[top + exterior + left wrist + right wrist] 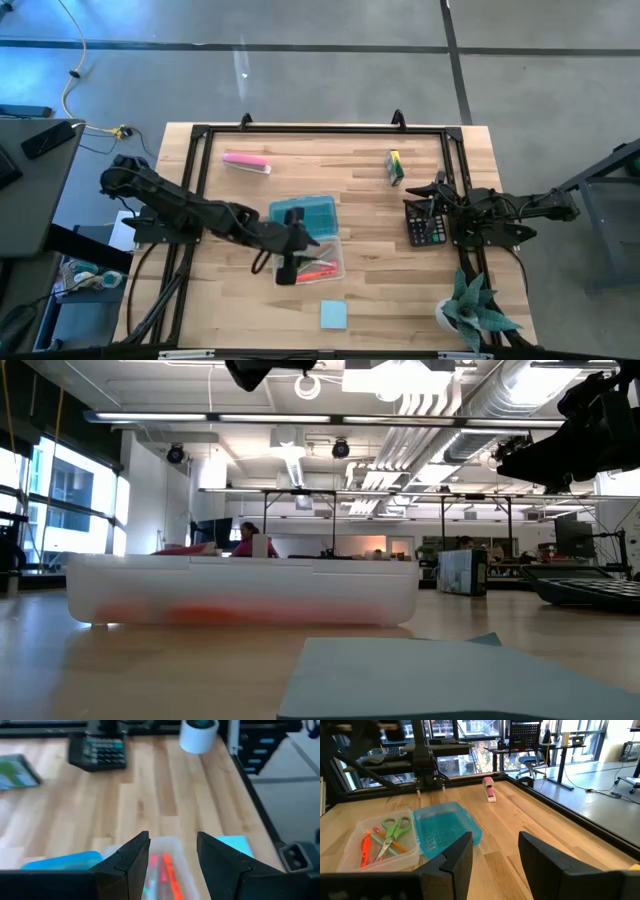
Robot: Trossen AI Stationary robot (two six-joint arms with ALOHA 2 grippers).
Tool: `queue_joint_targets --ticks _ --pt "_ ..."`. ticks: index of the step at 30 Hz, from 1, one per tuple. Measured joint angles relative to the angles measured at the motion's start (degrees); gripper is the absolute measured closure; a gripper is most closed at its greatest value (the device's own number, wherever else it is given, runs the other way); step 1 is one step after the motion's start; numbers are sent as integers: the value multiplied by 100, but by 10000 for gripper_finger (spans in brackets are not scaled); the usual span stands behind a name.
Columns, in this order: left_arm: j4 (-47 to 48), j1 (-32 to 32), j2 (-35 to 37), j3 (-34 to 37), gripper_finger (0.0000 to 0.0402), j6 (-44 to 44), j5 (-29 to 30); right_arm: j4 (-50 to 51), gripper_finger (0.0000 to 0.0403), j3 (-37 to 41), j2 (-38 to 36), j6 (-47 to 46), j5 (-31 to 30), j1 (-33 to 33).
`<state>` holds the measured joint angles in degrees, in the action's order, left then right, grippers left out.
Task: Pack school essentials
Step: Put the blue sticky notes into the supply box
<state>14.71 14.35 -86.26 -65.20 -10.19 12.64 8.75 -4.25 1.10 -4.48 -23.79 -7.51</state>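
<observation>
A clear plastic box [322, 262] sits at the table's middle, holding green-handled scissors [392, 831], an orange-red pen [366, 847] and a green pencil [394, 845]. Its blue lid [305, 215] lies against the box's far side. My left gripper [298, 255] hovers open over the box's left end; its fingers [131, 865] stand above the box's far part, by the lid. The light-blue note pad [333, 315] lies flat near the near edge. The green-yellow block [395, 167] rests far right. My right gripper [495, 855] waits open by the calculator [425, 222].
A pink object [245, 162] lies near the far edge on the left. The spiky green potted plant [470, 310] stands at the near right corner. A black frame [320, 128] borders the table's far and side edges. Bare wood [370, 200] lies between box and calculator.
</observation>
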Motion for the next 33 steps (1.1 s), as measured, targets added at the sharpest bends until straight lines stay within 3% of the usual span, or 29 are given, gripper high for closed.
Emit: queue_joint_targets --ticks 9,16,33 --pt "114 568 -843 -597 245 -384 182 2 254 0 2 -1 -5 0" --pt "209 945 -1423 -882 245 -468 645 2 254 0 2 1 -7 0" --pt "703 2097 -1689 -1035 245 -1325 1632 2 254 0 2 -1 -7 0"
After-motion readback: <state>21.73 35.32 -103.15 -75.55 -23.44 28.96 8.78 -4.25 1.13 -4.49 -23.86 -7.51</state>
